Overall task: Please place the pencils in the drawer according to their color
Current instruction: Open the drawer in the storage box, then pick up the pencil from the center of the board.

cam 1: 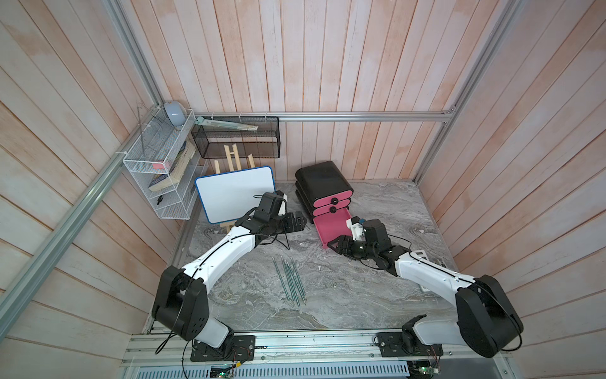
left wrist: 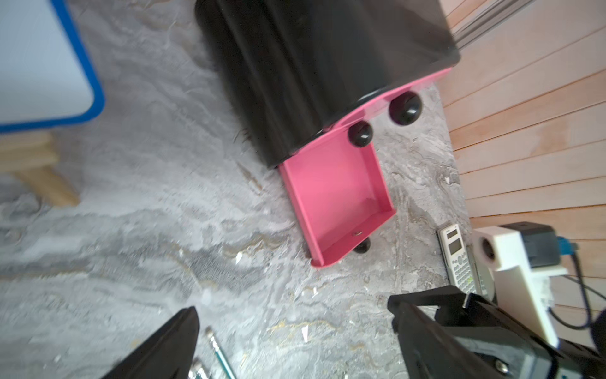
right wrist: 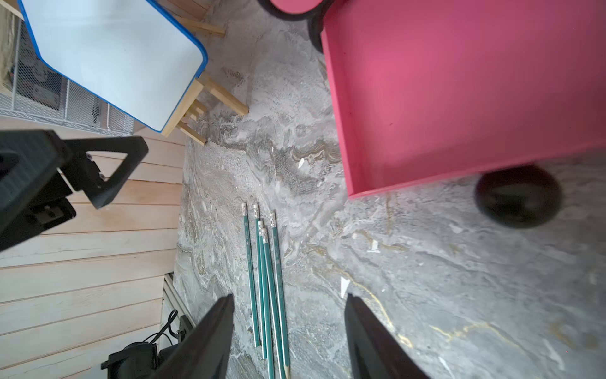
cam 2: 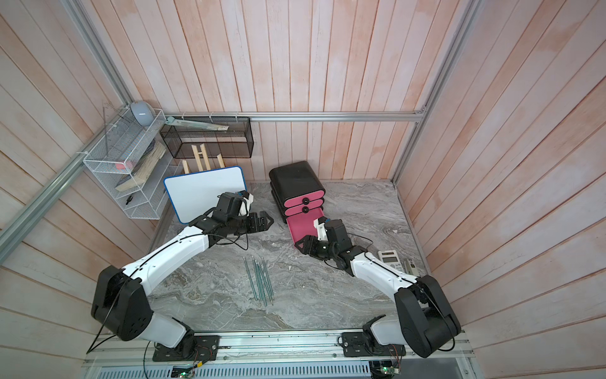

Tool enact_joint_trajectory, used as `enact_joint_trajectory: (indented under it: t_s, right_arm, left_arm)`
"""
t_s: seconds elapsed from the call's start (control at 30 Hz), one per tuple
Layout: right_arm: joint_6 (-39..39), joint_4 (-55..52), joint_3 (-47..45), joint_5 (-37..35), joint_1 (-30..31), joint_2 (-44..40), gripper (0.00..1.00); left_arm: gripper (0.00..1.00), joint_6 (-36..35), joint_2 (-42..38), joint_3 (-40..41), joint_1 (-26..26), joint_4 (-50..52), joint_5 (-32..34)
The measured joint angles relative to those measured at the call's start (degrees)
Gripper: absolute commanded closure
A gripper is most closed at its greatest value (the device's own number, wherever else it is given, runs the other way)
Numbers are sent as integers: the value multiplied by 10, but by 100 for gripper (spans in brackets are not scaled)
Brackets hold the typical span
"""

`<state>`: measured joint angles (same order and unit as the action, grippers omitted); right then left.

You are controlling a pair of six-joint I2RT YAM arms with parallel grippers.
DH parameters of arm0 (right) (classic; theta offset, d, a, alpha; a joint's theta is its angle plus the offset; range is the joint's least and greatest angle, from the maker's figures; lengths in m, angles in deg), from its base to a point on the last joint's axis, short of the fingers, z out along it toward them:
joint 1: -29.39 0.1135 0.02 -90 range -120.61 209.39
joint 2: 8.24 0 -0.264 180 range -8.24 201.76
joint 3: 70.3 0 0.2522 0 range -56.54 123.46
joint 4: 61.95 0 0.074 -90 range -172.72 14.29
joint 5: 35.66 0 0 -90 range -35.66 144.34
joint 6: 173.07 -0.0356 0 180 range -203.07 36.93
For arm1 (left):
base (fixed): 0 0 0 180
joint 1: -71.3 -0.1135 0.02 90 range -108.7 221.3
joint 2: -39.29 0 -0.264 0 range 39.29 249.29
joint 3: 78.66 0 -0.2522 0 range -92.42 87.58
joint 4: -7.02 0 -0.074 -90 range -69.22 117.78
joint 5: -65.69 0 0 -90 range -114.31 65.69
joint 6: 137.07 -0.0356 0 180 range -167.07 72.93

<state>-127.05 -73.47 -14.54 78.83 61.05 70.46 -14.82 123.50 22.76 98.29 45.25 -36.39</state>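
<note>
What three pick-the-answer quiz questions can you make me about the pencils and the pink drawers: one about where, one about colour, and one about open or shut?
1. Where do the pencils lie?
A) in a pink drawer
B) on the table
C) in the wire basket

2. What colour are the pencils?
A) green
B) yellow
C) red

3. How is the bottom drawer?
A) pushed shut
B) pulled out and full of pencils
C) pulled out and empty

Answers:
1 B: the right wrist view shows five pencils lying close together on the grey table, outside the drawer.
2 A: every shaft is green, with a silver band and a white rubber at one end.
3 C: the left wrist view shows the drawer slid out of the black cabinet, with only its bare pink floor inside.
</note>
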Motion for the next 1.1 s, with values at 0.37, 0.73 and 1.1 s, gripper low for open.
enact_joint_trajectory:
  t_s: [0.37,0.73,1.1]
  right_arm:
    - [40,-108,167,-147,156,147,48]
    - [81,-197,301,-230,212,295,52]
    - [111,-235,387,-255,217,373,55]
  left_arm:
    - [0,93,-162,180,-89,-18,-6]
    - [0,115,-194,240,-177,-29,-43]
    - [0,115,-203,256,-200,-40,-73]
